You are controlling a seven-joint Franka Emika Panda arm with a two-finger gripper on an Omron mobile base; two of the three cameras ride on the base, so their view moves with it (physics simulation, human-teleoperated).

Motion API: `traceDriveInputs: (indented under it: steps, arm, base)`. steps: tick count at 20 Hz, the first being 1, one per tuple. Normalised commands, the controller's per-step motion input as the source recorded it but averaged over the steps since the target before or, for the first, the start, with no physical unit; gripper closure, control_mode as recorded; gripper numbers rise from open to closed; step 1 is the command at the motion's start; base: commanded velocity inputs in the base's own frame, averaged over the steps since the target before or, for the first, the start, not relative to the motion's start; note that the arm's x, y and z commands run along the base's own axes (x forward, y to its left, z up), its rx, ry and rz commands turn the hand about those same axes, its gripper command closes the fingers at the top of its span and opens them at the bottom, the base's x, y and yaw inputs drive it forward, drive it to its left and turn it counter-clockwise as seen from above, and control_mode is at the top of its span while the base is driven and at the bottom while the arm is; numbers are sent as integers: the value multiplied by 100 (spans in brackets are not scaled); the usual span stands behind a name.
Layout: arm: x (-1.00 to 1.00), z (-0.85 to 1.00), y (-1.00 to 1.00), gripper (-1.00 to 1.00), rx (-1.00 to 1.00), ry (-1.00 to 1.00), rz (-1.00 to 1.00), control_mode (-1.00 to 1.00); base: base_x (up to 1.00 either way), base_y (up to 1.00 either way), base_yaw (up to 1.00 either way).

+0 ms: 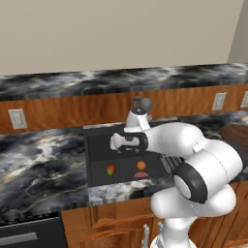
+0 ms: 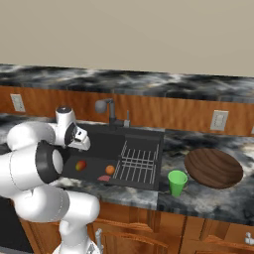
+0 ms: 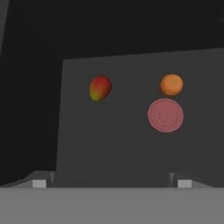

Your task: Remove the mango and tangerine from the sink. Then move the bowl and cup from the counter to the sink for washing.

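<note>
The mango point(image 3: 100, 88) lies on the dark floor of the sink point(image 2: 99, 144), toward its near left part, with the tangerine point(image 3: 171, 84) well apart to its right and just beside a flat pink disc point(image 3: 165, 115), probably the drain. Neither fruit touches anything but the basin floor.

The gripper point(image 3: 111, 183) hangs above the basin with its fingertips point(image 3: 39, 183) spread wide and nothing between them.

By its look, the mango is light and firm, with a smooth skin that could slip; being oval, it may roll if nudged off centre. The safest hold is likely across its narrow middle, coming straight down so both pads meet the sides together. The tangerine, a small even ball, should be lighter still and can be taken from any side, though it will roll readily on the flat floor.

The right base view shows what the others miss: the wooden bowl point(image 2: 214, 167) on the bench point(image 2: 208, 196) right of the sink, the green cup point(image 2: 176, 182) just near and left of it, the wire rack point(image 2: 138, 163) in the sink's right part, and the faucet point(image 2: 110, 111) behind. The left base view has the arm covering that side, but shows both fruits plainly. The hand view gives the clearest look at the fruits' spacing from above.
</note>
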Motion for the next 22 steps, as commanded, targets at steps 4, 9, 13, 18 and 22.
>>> traceDriveInputs:
  steps: [4,9,13,18,22]
  arm:
    - [21,-11,5,-100,2,0,2,-100]
    - [20,-11,4,-100,3,0,0,-100]
    - [16,-14,6,-100,3,0,0,-100]
    - [15,-17,6,-100,0,0,0,-100]
    - [14,-14,4,-100,0,-1,0,-100]
  base:
    - [0,0,0]
    - [0,0,0]
    - [0,0,0]
    - [0,0,0]
    - [0,0,0]
